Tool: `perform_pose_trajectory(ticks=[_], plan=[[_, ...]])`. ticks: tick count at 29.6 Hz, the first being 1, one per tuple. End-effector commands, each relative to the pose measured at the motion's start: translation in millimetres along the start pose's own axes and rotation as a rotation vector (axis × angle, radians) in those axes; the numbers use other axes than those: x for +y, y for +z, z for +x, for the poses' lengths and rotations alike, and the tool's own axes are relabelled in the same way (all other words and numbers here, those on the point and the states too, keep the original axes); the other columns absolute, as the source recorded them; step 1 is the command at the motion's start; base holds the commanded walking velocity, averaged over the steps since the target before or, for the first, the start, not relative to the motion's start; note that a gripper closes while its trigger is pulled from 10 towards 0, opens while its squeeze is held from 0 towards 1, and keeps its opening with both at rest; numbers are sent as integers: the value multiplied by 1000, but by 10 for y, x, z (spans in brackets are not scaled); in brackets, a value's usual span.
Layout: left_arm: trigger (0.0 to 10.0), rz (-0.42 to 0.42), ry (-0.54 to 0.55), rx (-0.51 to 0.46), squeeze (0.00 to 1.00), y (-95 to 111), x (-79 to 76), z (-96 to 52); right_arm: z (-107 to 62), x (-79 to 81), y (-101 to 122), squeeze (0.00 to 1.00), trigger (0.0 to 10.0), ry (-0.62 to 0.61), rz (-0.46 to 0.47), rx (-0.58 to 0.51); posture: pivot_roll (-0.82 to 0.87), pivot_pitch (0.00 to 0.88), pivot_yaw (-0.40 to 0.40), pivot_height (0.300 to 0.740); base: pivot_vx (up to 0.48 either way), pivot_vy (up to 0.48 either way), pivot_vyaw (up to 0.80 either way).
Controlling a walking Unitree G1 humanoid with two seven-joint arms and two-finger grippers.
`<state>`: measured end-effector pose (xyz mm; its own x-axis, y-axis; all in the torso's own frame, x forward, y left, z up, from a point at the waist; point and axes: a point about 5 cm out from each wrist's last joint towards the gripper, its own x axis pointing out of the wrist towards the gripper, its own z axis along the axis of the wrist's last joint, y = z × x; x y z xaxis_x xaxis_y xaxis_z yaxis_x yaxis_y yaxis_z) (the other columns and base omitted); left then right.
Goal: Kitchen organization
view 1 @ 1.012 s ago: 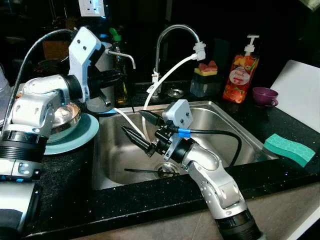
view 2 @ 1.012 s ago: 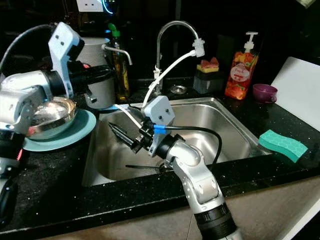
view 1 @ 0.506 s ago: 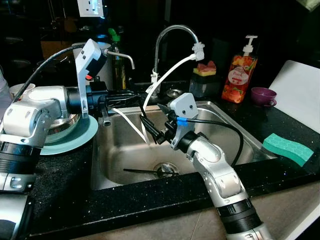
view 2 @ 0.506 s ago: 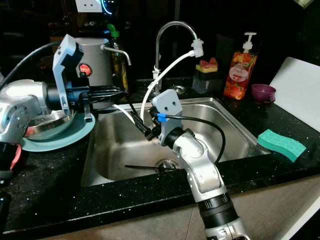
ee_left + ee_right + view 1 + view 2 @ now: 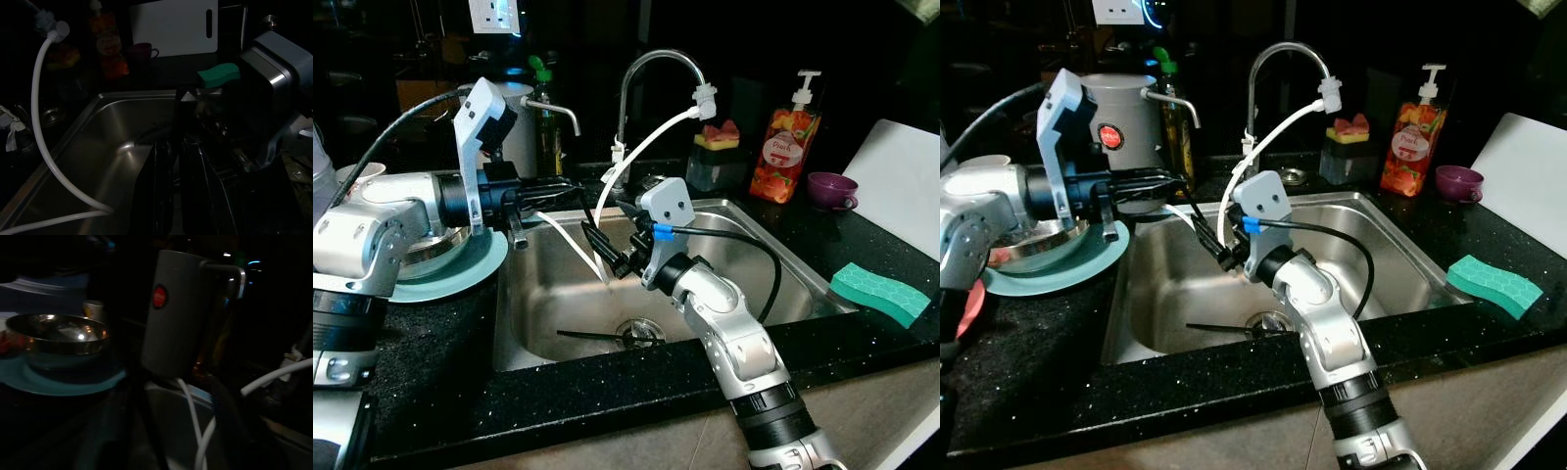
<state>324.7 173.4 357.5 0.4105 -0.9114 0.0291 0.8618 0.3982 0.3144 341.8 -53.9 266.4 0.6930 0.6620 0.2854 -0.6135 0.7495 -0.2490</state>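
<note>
Countertop (image 5: 440, 352) of black speckled stone runs across the scene, with a stainless steel sink (image 5: 744, 255) set into its middle. The basin is shiny and mostly bare; a thin dark utensil (image 5: 592, 336) lies flat on its floor beside the round drain (image 5: 639, 331). A curved metal faucet (image 5: 651, 73) rises behind the sink, and a white hose (image 5: 641, 152) hangs from its tip down into the basin.

On the counter to the robot's left, a steel bowl (image 5: 1043, 245) sits on a teal plate (image 5: 1058, 269), close to the sink's left edge. Behind them stands a grey water dispenser with a red dot and a metal spout. Behind the sink are a sponge holder (image 5: 717, 157), an orange soap bottle (image 5: 783, 137) with a pump, and a small purple cup (image 5: 832, 188). A white cutting board (image 5: 901, 186) leans at the far right, and a green sponge (image 5: 879, 292) lies on the counter near the sink's right edge.

The left gripper (image 5: 570, 188) reaches level over the sink's back left corner; its black fingers lie close together, and I cannot tell whether they pinch anything. The right gripper (image 5: 605, 240) is raised above the middle of the basin, pointing toward the left one, its fingers slightly spread and holding nothing, just beside the hose. The two grippers are near each other. The right half of the basin lies open.
</note>
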Motion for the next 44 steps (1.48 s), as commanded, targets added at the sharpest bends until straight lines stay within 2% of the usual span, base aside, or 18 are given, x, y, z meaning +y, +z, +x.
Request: perform_pose_trajectory(ticks=[1,15,16,21,22,23,24,25,32,34,35,37,38,40,41,42,43,44], plan=[[10000,-15,-44,15,0,-53,-65,43,-16,-40,7,0,0,-24,21,-9,105,47,-61,740,0,0,0],[10000,4,-9,31,0,-114,-38,61,-19,-39,9,0,0,-27,63,-36,103,41,-56,740,0,0,0],[10000,7,-10,34,1000,-118,-39,60,-16,-47,5,0,0,-32,62,-32,104,41,-55,740,0,0,0],[10000,0,-25,32,1000,-121,-55,48,-10,-59,-13,0,0,-49,58,-19,103,38,-49,740,0,0,0],[10000,2,-45,23,1000,-109,-78,34,-12,-73,-32,0,10000,-75,56,-8,102,32,-46,740,0,0,0],[10000,10,-60,14,416,-74,-94,8,-13,-121,-54,0,10000,-117,53,3,103,26,-47,740,0,0,0],[10000,10,-60,14,416,-74,-94,8,-13,-121,-54,0,10000,-117,53,3,103,26,-47,740,0,0,0],[10000,19,-66,6,0,-47,-101,-28,-19,-158,-77,0,10000,-150,49,10,107,31,-48,740,0,0,0],[10000,39,15,38,0,-54,-6,-164,-50,-262,-203,0,10000,-231,12,75,116,22,-44,740,0,0,0],[10000,39,15,38,0,-54,-6,-164,-50,-262,-203,0,10000,-231,12,75,116,22,-44,740,0,0,0],[10000,55,56,72,0,-107,25,-212,-66,-235,-351,1000,10000,-222,11,156,126,17,-46,740,0,0,0],[10000,55,56,72,0,-107,25,-212,-66,-235,-351,1000,10000,-222,11,156,126,17,-46,740,0,0,0],[10000,77,81,112,0,-158,51,-224,-89,-196,-513,1000,10000,-169,36,256,129,14,-46,740,0,0,0],[10000,77,81,112,0,-158,51,-224,-89,-196,-513,1000,10000,-169,36,256,129,14,-46,740,0,0,0],[10000,92,117,160,0,-204,100,-270,-113,-141,-638,1000,10000,-121,77,333,137,7,-39,740,0,0,0],[10000,92,117,160,0,-204,100,-270,-113,-141,-638,1000,10000,-121,77,333,137,7,-39,740,0,0,0],[10000,96,174,206,0,-239,185,-334,-118,-130,-685,231,10000,-106,120,360,145,2,-34,740,0,0,0],[10000,96,174,206,0,-239,185,-334,-118,-130,-685,231,10000,-106,120,360,145,2,-34,740,0,0,0]])
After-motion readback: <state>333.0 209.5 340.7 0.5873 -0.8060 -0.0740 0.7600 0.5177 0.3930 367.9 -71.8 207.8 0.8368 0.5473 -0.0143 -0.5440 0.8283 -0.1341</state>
